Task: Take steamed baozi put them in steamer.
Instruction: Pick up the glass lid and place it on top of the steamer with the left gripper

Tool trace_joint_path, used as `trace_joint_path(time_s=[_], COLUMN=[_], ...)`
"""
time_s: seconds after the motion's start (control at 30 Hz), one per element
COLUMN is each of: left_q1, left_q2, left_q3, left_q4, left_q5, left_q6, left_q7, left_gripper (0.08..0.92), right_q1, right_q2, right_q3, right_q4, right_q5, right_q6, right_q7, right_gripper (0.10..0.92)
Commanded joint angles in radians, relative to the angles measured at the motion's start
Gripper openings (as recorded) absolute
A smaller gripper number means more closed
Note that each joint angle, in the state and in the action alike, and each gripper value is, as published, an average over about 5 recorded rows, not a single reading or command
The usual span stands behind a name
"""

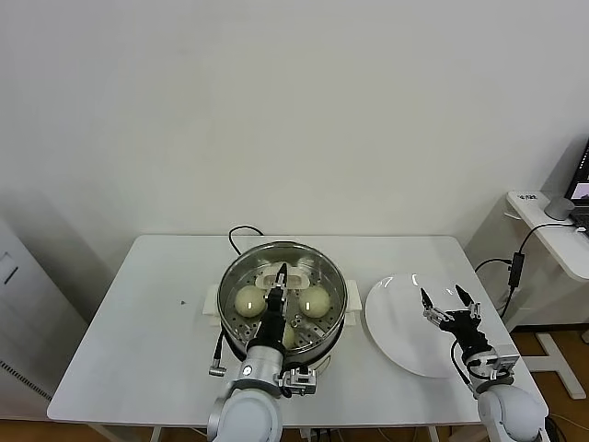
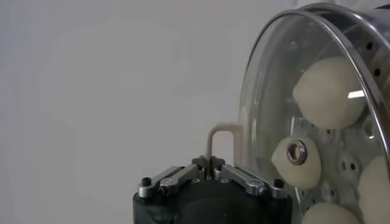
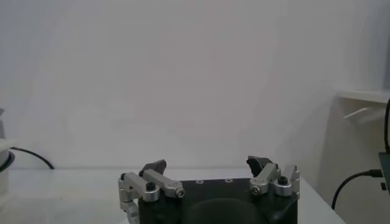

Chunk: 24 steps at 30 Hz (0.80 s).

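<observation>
Over the steamer (image 1: 281, 299) our left gripper (image 1: 281, 273) held the glass lid (image 2: 317, 109) by its handle (image 2: 220, 141), fingers closed; the baozi (image 1: 249, 299) lay inside. Our right gripper (image 1: 449, 299) waited wide above the plate (image 1: 391, 318). We feared the thin handle could slip, dropping the lid.

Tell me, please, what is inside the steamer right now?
Under the glass lid, the steamer holds pale buns; four show through it. The left hand, shut on the lid handle, covers part of the floor.
</observation>
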Motion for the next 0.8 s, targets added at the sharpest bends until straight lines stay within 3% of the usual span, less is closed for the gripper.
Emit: trace_joint_path(time_s=[0.03,0.6,0.8], left_q1=[0.000,0.006,0.041], left_q2=[-0.005,0.002,0.019], left_q3=[0.000,-0.013,-0.033], left_q4=[0.017,0.041,-0.016], left_q5=[-0.005,-0.095,-0.181], left_q6=[-0.001,0.003,-0.004], left_q7=[-0.006,-0.059,-0.085], left_gripper=[0.101,0.101,0.104], right_q1=[0.000,-0.007,-0.007], right_q2=[-0.002,-0.001,0.004], right_q3=[0.001,0.012,0.012], right_q4=[-0.001,0.000,-0.001], right_q5=[0.001,0.001,-0.002], right_q6=[0.000,0.002,0.002], right_q7=[-0.001,-0.004,-0.008], right_gripper=[0.823,0.823,0.823])
